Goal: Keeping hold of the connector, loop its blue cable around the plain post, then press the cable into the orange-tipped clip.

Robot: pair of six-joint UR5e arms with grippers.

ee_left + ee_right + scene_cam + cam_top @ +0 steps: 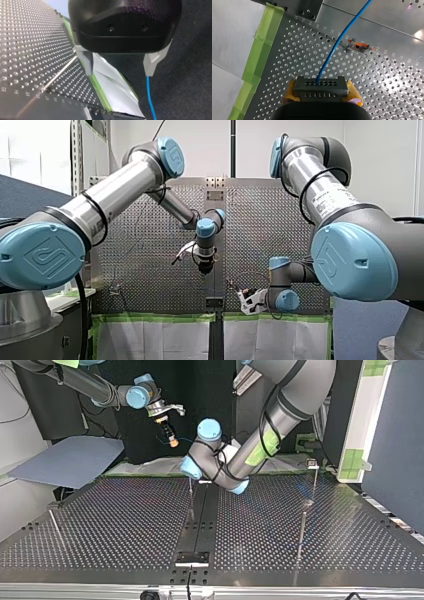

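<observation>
One grey metal connector [321,86], showing two rows of small openings, is sitting clamped between the two yellow pads [354,93] of my right gripper [322,92] above the perforated table [294,62]. Its single blue cable [337,42] is running ahead, passing just beside the one orange-tipped clip [361,47]. My left gripper [119,74] is hanging with both metal fingers [87,62] spread and holding nothing, while the figures printed along the table's holes are showing too small to read.

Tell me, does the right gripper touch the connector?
Touching. The right wrist view shows the right gripper clamping the connector between its yellow pads, with no gap at either end.
</observation>
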